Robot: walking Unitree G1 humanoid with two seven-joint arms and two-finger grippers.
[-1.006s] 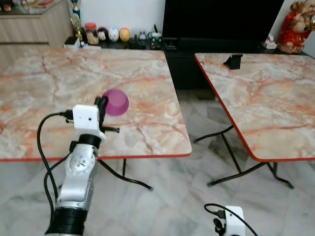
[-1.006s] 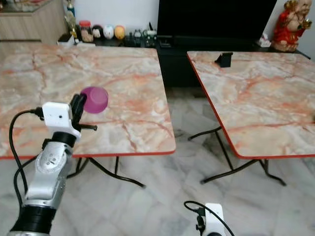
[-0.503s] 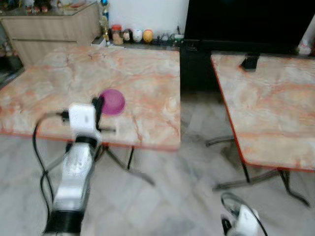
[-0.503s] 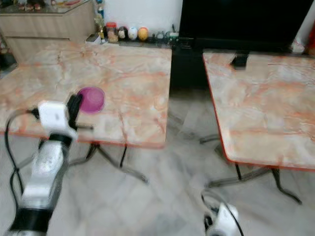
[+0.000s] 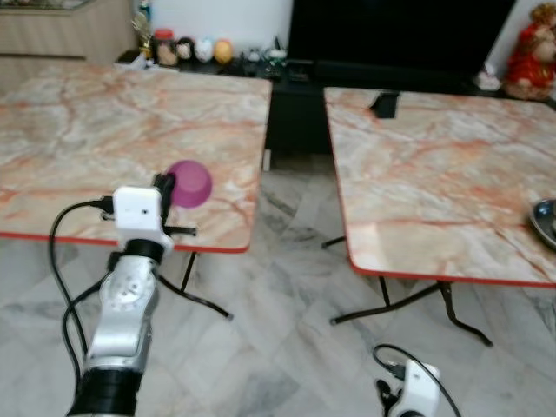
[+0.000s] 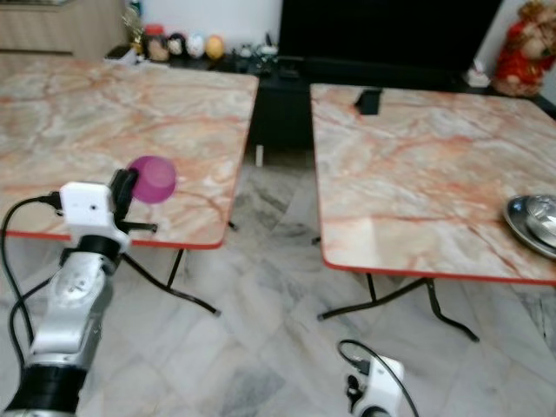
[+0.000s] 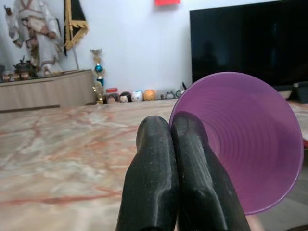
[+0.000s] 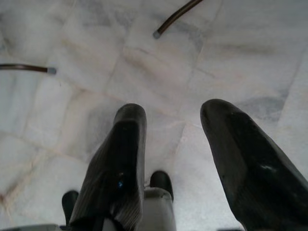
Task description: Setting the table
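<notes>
While I steered between two marble-topped tables, my left gripper point(image 7: 173, 159) carried the purple cup point(image 5: 189, 182) raised above the left table's point(image 5: 104, 122) near corner, fingers pinched tight on its rim, which kept it clear of the edge. Its inside looked empty. A metal bowl point(image 6: 534, 221) sat on the right table point(image 6: 417, 174), contents unclear. My right gripper point(image 8: 180, 154) hung spread apart over the floor
</notes>
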